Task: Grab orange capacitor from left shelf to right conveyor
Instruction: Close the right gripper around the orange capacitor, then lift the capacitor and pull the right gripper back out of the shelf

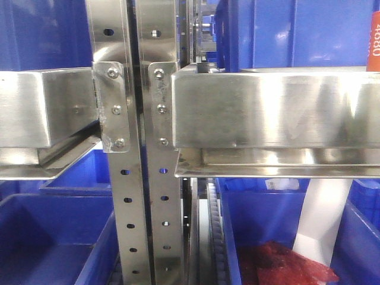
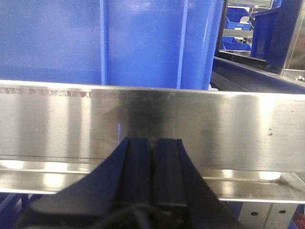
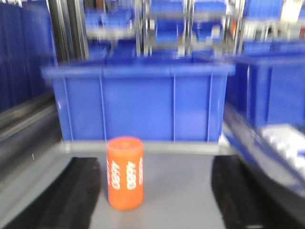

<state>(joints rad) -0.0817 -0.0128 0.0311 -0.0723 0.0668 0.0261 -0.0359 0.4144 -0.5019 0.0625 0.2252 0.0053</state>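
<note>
Black fingers (image 3: pixel 76 195) of the right gripper (image 3: pixel 155 164), two of them, stand spread wide and hold nothing. One orange capacitor (image 3: pixel 125 172) stands upright between them on the left shelf (image 1: pixel 267 107), closer to one finger. One blue bin (image 3: pixel 138 102) sits just beyond it. The left gripper (image 2: pixel 152 143) points level at a steel rail (image 2: pixel 214 124), its two fingers pressed together, empty.

Your front view is bright, with white glare streaks on the shiny stainless-steel shelf rail (image 1: pixel 273 107) and a white strip in the bin at lower right. Your left wrist view is sharp; the brushed steel bar (image 2: pixel 224 124) mirrors a dark smudge above the black pincer (image 2: pixel 153 143). Your right wrist view is soft: numerals on the small orange cylinder (image 3: pixel 125 172) read, but the blue plastic bins (image 3: pixel 138 105) behind smear.
</note>
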